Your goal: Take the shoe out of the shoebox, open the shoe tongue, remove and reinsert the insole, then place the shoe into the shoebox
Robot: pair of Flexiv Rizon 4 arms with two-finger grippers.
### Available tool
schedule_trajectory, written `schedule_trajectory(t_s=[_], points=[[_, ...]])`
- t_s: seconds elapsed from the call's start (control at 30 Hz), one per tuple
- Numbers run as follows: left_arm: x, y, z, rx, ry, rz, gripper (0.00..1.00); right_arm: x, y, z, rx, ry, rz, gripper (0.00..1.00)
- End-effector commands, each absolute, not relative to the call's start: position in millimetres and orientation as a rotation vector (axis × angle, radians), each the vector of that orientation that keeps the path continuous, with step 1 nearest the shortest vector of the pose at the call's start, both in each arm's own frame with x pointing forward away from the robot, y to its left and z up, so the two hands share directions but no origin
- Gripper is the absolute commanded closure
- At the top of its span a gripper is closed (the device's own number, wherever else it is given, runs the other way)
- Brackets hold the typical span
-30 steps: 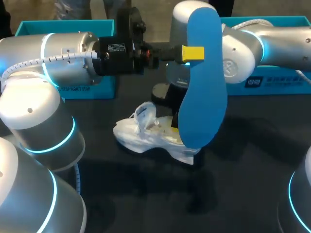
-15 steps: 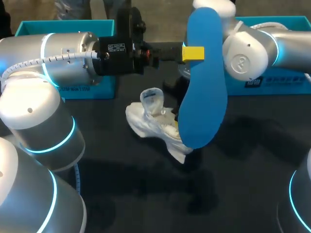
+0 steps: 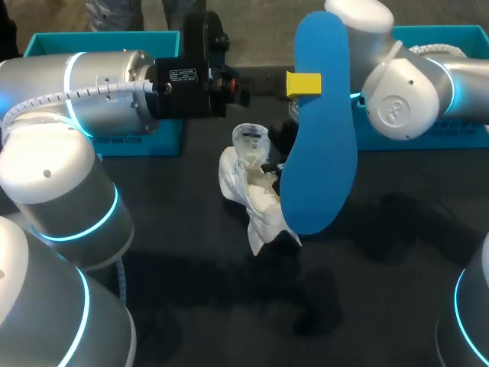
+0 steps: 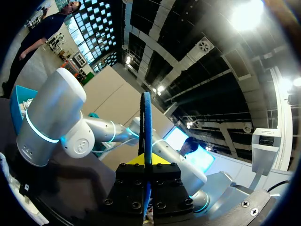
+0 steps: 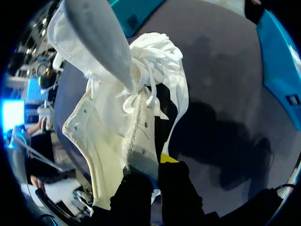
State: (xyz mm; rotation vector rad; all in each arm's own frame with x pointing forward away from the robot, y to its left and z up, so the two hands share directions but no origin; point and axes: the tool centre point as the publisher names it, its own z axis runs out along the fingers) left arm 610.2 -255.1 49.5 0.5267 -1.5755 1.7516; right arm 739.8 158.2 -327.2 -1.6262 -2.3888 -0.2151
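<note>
1. Head view: the left gripper (image 3: 303, 82) is clamped on the blue insole (image 3: 321, 130) and holds it upright above the table (image 3: 382, 290), in front of the white shoe (image 3: 248, 187). The shoe is out of the teal shoebox (image 3: 99, 42), its tongue (image 3: 250, 141) is pulled up, and the insole is out. I judge that putting the insole back and boxing the shoe are what is left. The right gripper is hidden behind the insole, and I cannot tell whether the shoe rests on the table.
2. Left wrist view: the insole (image 4: 146, 122) shows edge-on, pinched between the two fingers. Only part of the shoe shows here, at the lower left edge.
3. Right wrist view: the right gripper (image 5: 157, 165) grips the shoe's (image 5: 117, 127) side wall, with one finger inside and one outside. Only one yellow tip shows, and the shoe's far end is cut off.
</note>
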Motion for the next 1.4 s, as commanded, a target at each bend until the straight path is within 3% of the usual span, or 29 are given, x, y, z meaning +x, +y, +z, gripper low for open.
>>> schedule_trajectory(t_s=[0.03, 1.4], points=[[609, -257, 49, 0.529, -1.576, 1.753, 1.0, 729, 162, -324, -1.739, -2.361, -0.279, 1.0], [609, -257, 49, 0.529, -1.576, 1.753, 1.0, 742, 144, -394, -1.916, -2.207, -0.313, 1.0]])
